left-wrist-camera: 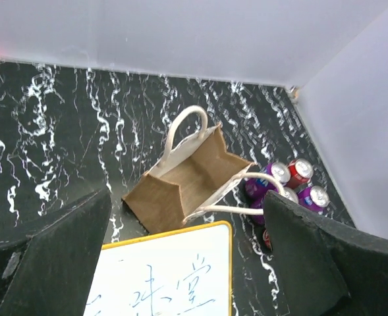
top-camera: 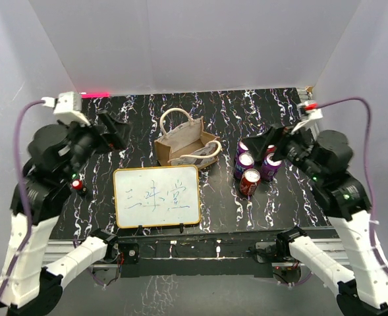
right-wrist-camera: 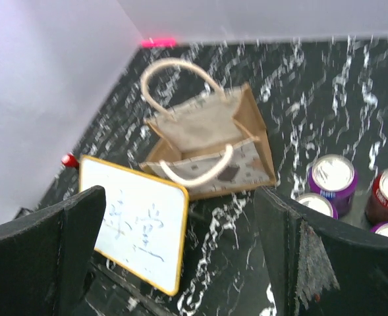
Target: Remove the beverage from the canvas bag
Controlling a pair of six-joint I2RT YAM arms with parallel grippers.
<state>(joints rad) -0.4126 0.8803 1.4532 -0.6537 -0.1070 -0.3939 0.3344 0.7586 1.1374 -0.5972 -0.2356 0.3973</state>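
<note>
The beige canvas bag (top-camera: 184,141) stands open at mid-table, handles up. It also shows in the left wrist view (left-wrist-camera: 194,174) and the right wrist view (right-wrist-camera: 210,141). Its brown inside shows no can. Several beverage cans (top-camera: 249,168), purple and red, stand upright on the table just right of the bag, and show in both wrist views (left-wrist-camera: 299,181) (right-wrist-camera: 332,178). My left gripper (top-camera: 114,131) is open and empty, raised left of the bag (left-wrist-camera: 187,263). My right gripper (top-camera: 266,140) is open and empty, raised over the cans (right-wrist-camera: 180,257).
An orange-framed whiteboard (top-camera: 157,196) with blue writing lies in front of the bag, near the table's front edge (left-wrist-camera: 167,276) (right-wrist-camera: 138,230). White walls close in the back and both sides. A pink light strip (top-camera: 95,94) glows at the back left.
</note>
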